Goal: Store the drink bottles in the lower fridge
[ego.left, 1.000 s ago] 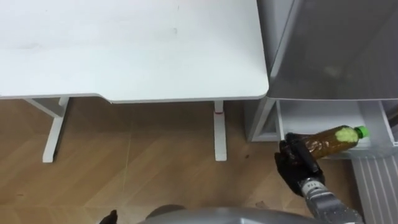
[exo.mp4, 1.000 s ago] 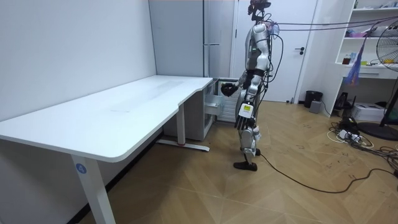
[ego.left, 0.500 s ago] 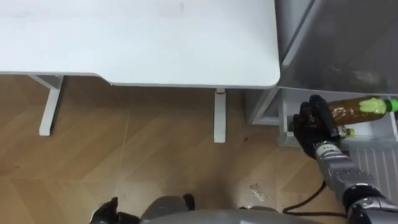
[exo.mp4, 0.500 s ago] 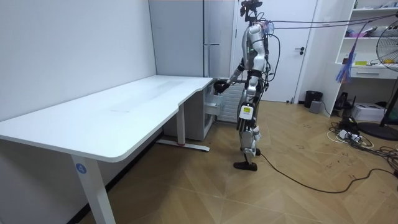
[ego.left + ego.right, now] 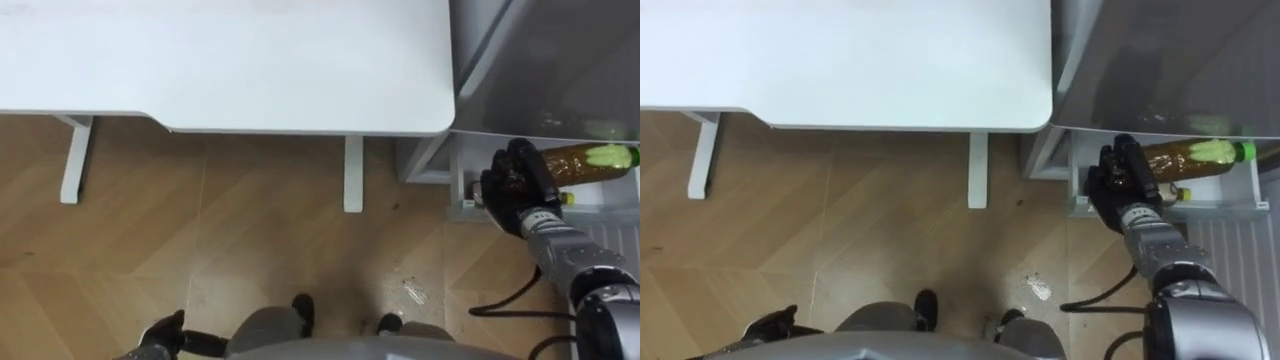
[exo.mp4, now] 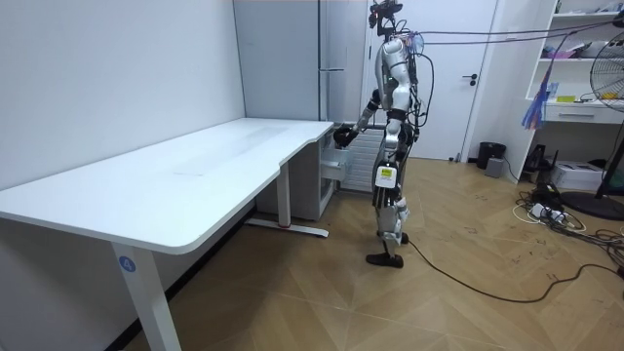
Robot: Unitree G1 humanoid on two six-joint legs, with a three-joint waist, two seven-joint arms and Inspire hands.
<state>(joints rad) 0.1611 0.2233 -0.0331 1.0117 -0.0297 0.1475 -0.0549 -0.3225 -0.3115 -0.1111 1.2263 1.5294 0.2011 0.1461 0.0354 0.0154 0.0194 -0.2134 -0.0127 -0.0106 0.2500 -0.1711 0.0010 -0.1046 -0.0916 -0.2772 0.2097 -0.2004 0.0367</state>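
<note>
Since a second ago the right arm has stretched out from a bend, as the room view shows. It has carried the right hand and the bottle forward, from in front of the fridge to the mouth of its lower compartment. Back then the bottle tilted with its cap end raised; now it lies nearly level.

The right hand is closed round the bottle's base end, its dark fingers wrapped about it, and holds it in the air. The bottle contains a brown drink, with a green label and cap at the far end, which points to the robot's right. It sits just under the lower edge of the grey upper door, over the compartment's white inside. It touches nothing but the hand, as far as can be seen. A small yellow thing lies just below the bottle inside the compartment; what it is cannot be told.

The white table stands just left of the fridge, its legs on the wood floor. The left hand hangs low at the robot's left side, well apart from the bottle; it is open.

In the room view the robot stands upright at the table's far end, facing the fridge.
</note>
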